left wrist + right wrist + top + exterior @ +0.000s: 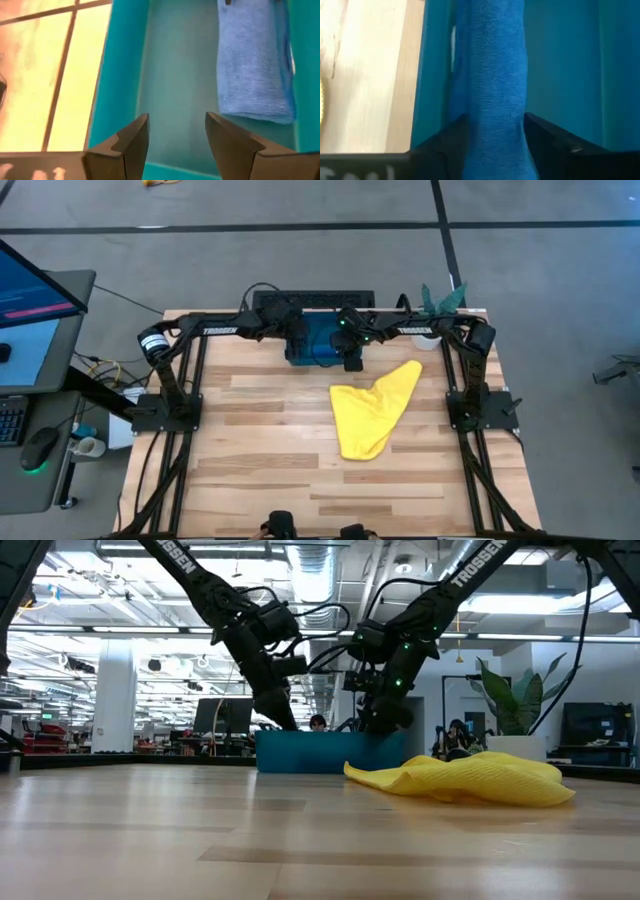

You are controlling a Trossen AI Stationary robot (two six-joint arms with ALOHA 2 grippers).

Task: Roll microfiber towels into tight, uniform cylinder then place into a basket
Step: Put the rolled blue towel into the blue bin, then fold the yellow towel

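The blue microfiber towel (pixel 492 75) lies rolled up on the floor of the dark-blue basket (pixel 318 340), along one wall (pixel 437 65). The basket stands at the table's far edge. My right gripper (pixel 495 130) is open above it, one finger on each side of the roll. My left gripper (pixel 177 130) is open over the basket's bare floor, beside the roll (pixel 252 65) and clear of it. The yellow towel (pixel 375 408) lies crumpled and loose on the table, near and to the right of the basket. My right gripper comes at the blue roll slanting down from above, its fingers (pixel 547 140) lying across the roll on either side of it (pixel 495 115). I cannot tell whether they touch the roll. The roll rests on the basket floor.
A small white pot with a green plant (pixel 440 298) stands at the far right corner. A black bar (pixel 315 300) lies behind the basket. The wooden table's nearest third (pixel 280 470) is bare. A desk with a monitor (pixel 30 300) stands left of the table.
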